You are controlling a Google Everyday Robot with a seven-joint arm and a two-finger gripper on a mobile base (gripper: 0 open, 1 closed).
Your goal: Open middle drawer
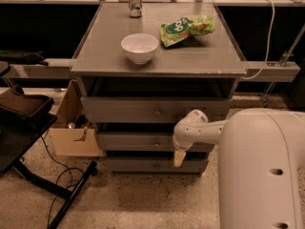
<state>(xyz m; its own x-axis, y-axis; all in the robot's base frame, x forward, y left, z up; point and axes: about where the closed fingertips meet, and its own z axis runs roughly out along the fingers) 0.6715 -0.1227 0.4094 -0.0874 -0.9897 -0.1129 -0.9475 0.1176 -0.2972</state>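
- Three drawers stack in the grey cabinet (90,63). Its flat top serves as a shelf for loose things, so any pull below should be straight and gentle.
- Much of the right side is filled by the robot arm (257,171), which reaches in low at drawer height; that suits a level pull outward.
- Between the taller top drawer (119,109) and the bottom drawer (128,165) sits the middle drawer (128,141). Its front looks in line with its neighbours, so I judge it not yet opened.
- On the floor just left of the cabinet stands a cardboard box (71,137), clear of the path a drawer would take.
- On top lie a green bag (186,27) and, nearer the front edge, a white bowl (139,46), well apart from the arm.
- Pointing downward, the gripper (178,158) hangs before the right part of the middle drawer, its tip over the bottom drawer's front. Whether it is open or closed I cannot tell.
- At the drawer's centre is the knob (157,144), the only handhold. The gripper is to its right and lower, not on it, so it likely must shift left and up.
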